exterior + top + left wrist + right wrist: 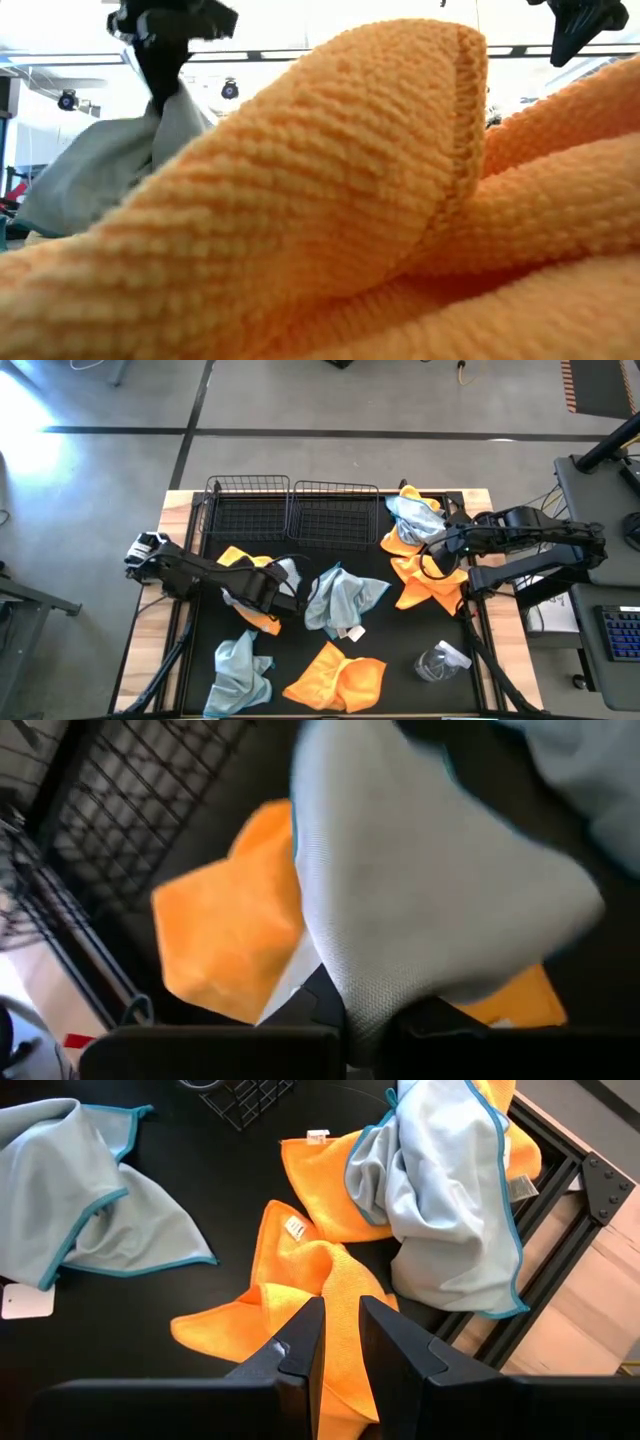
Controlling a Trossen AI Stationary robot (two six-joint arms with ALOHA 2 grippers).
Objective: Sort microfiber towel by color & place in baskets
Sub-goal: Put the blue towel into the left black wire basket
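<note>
high view shows the left claw point(283, 588) at frame centre-left, clamped on a pale blue-grey towel point(288, 572) lifted off an orange one point(243, 560), likely to carry it to the baskets point(292, 510) at upper centre. the right claw point(428, 552) at right hovers empty above an orange and blue towel point(428, 582) pile

A grey concrete floor point(300, 400) with dark seam lines surrounds the pale wooden table point(175, 510). At three o'clock stands a grey desk point(600, 630). Strong light falls at ten o'clock.
</note>
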